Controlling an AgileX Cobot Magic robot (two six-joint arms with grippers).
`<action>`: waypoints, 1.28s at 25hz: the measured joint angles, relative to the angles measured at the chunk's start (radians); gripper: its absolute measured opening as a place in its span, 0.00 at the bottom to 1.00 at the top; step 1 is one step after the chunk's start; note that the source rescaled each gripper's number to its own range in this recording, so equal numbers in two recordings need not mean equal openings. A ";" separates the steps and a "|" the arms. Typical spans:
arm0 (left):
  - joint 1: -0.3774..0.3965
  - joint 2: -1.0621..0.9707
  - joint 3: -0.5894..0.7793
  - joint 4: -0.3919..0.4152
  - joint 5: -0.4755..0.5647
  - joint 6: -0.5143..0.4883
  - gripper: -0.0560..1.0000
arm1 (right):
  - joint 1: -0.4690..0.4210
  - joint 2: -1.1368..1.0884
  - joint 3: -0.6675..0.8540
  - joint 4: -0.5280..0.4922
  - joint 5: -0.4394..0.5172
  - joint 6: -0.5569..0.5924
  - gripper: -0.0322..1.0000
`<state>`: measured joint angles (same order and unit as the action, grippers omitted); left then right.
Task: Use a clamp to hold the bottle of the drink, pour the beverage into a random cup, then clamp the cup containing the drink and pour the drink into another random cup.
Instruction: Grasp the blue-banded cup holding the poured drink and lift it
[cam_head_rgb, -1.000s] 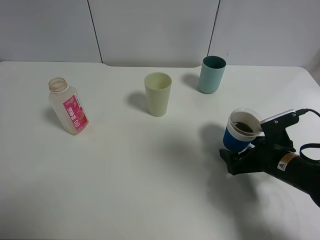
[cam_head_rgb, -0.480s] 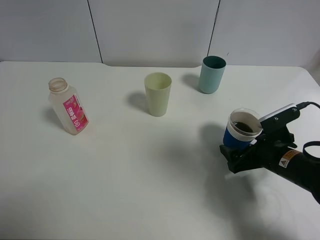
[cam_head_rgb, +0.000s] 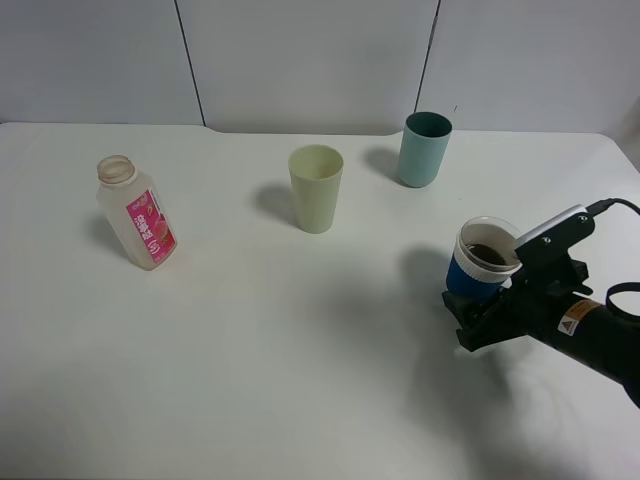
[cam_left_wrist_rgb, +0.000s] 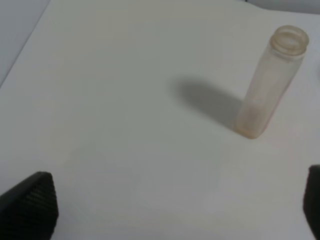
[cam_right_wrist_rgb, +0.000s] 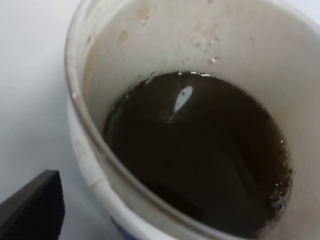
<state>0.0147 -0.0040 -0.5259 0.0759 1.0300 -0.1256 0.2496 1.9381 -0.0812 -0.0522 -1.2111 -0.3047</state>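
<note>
Blue-banded cup (cam_head_rgb: 478, 262) upright, near right of table (cam_head_rgb: 300, 360), dark drink (cam_right_wrist_rgb: 200, 150) inside; right clamp (cam_head_rgb: 488, 274) jaws straddle it, actual grip: can't tell. Teal cup (cam_head_rgb: 425, 150) far right, bottle (cam_head_rgb: 138, 215) left. Left gripper (cam_left_wrist_rgb: 170, 205) wide open, empty

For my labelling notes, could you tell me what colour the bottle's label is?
Pink; the label on the bottle shows best in the exterior high view.

A pale yellow-green plastic cup (cam_head_rgb: 316, 188) stands upright on a plain white table (cam_head_rgb: 250, 350), toward the far side, near the middle. Its soft shadow falls to its left in the high view. Behind the table, 3 light grey wall panels (cam_head_rgb: 300, 60) meet at thin dark seams.
</note>
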 joint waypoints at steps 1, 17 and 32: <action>0.000 0.000 0.000 0.000 0.000 0.000 1.00 | 0.000 0.000 0.000 0.000 0.000 -0.004 0.48; 0.000 0.000 0.000 0.000 0.000 0.000 1.00 | 0.000 0.000 -0.034 0.006 -0.001 -0.008 0.03; 0.000 0.000 0.000 0.000 0.000 0.000 1.00 | 0.000 -0.001 -0.034 0.000 0.000 0.076 0.03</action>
<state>0.0147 -0.0040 -0.5259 0.0759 1.0300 -0.1256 0.2496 1.9372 -0.1151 -0.0524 -1.2113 -0.2283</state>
